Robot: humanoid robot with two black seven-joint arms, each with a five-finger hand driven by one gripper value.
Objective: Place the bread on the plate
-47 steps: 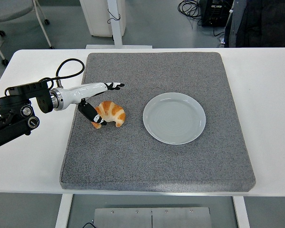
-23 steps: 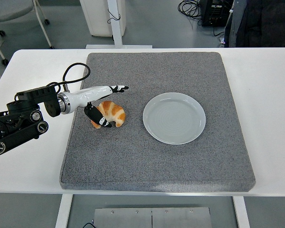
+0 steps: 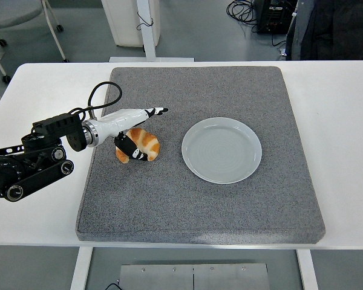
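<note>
I see the white tabletop filling most of the view, with a large grey mat laid square across its middle. My left arm comes in from the left edge, its black jointed body lying over the bare tabletop just beside the mat's left border, a black cable looping above the wrist.

On the mat's right-of-centre area sits the plate, round, pale grey-blue, flat on the mat. It holds nothing; its whole inner surface shows bare.

The left hand reaches over the mat's left part. Its white shell points toward the plate, with one long finger stretched straight out above the bread, while the black-and-white lower fingers curl down against the bread's near-left side. The long finger stays clear of the bread, so the fingers are not clamped on it yet.

The bread, a golden-brown croissant, rests on the mat to the left of the plate, near it but clearly apart from its rim.
</note>
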